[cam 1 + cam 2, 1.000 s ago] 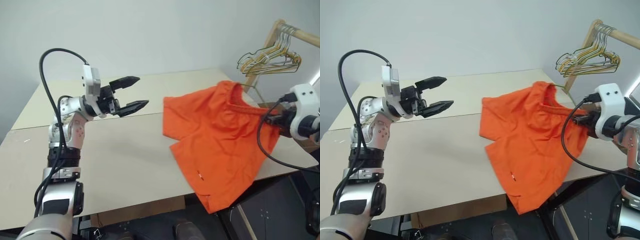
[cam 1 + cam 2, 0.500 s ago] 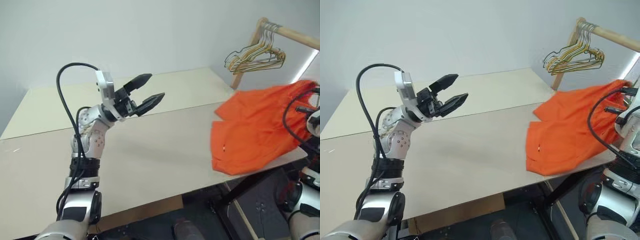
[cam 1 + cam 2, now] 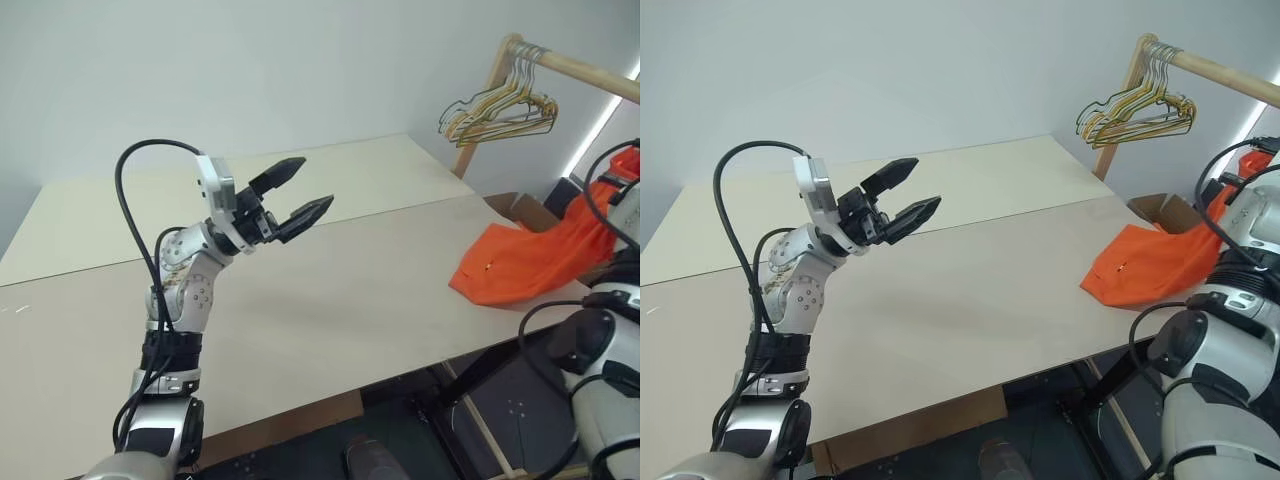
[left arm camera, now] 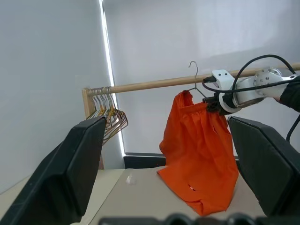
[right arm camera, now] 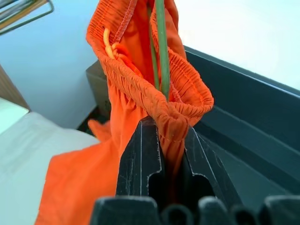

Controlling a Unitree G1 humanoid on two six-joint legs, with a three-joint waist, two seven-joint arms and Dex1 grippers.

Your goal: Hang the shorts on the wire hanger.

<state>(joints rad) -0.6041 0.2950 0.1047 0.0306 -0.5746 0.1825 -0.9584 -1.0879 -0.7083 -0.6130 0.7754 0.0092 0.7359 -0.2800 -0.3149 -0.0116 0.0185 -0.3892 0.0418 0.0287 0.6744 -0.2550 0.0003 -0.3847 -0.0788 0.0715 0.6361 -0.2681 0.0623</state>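
- Your right pincer (image 5: 164, 154) is clamped on the gathered elastic waistband of the bright orange fabric shorts (image 4: 199, 150); its two black fingers (image 5: 138, 159) press the bunched cloth between them.
- In the left wrist view the shorts hang from that grip at the centre of the frame, their lower hem draping onto the pale beige surface (image 3: 330, 300).
- In the head views the shorts' lower part lies at the right edge of the frame, on the surface's right corner, with the rest rising out of frame toward the right arm.
- A thin dull olive-grey wire hanger (image 4: 194, 77) has its hook free above the light wooden rail (image 4: 154, 85) just above the waistband; in the right wrist view its wire (image 5: 161, 47) runs down inside the open waistband.
- Your left pincer (image 3: 295, 200) stands wide, holding nothing, raised over the surface left of centre in the head views, well apart from the shorts.
- A bunch of yellow, green and grey wire hangers (image 3: 495, 108) hangs at the rail's end, upper right of the head views.
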